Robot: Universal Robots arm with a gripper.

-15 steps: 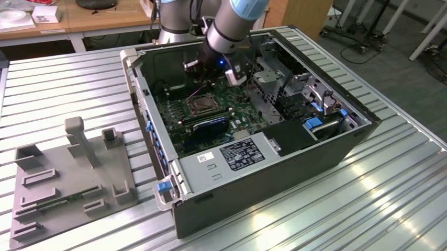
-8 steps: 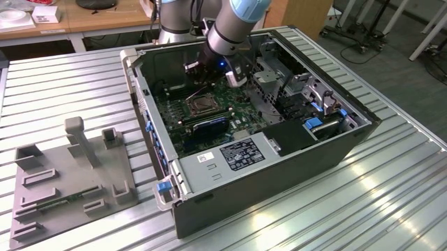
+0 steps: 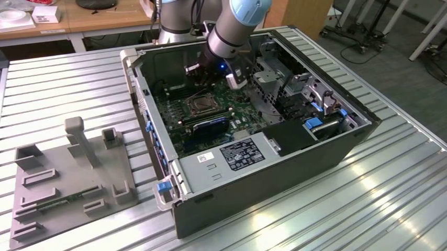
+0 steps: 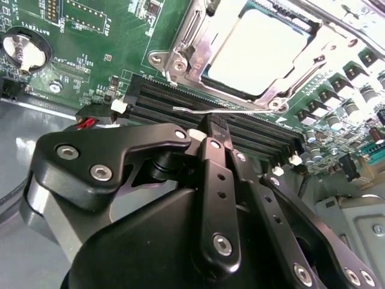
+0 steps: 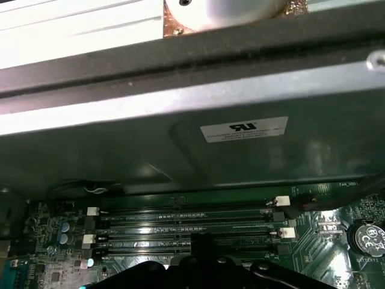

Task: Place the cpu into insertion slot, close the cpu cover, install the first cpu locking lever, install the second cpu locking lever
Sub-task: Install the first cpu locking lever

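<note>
The cpu (image 4: 258, 45) sits in the insertion slot (image 4: 231, 84) on my second wrist view, its pale metal top facing up and framed by the slot's dark edge. The cpu cover (image 4: 192, 45) lies down around it, the silver frame flat and the chip showing through its window. A thin metal lever (image 4: 198, 109) reaches out sideways from the corner of the slot and hangs over the long black memory slots (image 4: 162, 99). My pincer (image 4: 218, 127) is just beside that lever, tip pointing at it; the fingers are drawn narrow, close together, and hold nothing, and I cannot tell whether they touch the lever. A round coin battery (image 4: 24, 51) sits on the green board (image 4: 90, 36), well apart from the slot. In the exterior view the arm (image 3: 234, 26) reaches down into the open computer case (image 3: 279, 172), which lies on its side on the ribbed metal bench (image 3: 363, 209). A grey holder tray (image 3: 70, 178) rests on the bench toward the exterior view's left, apart from the case.
</note>
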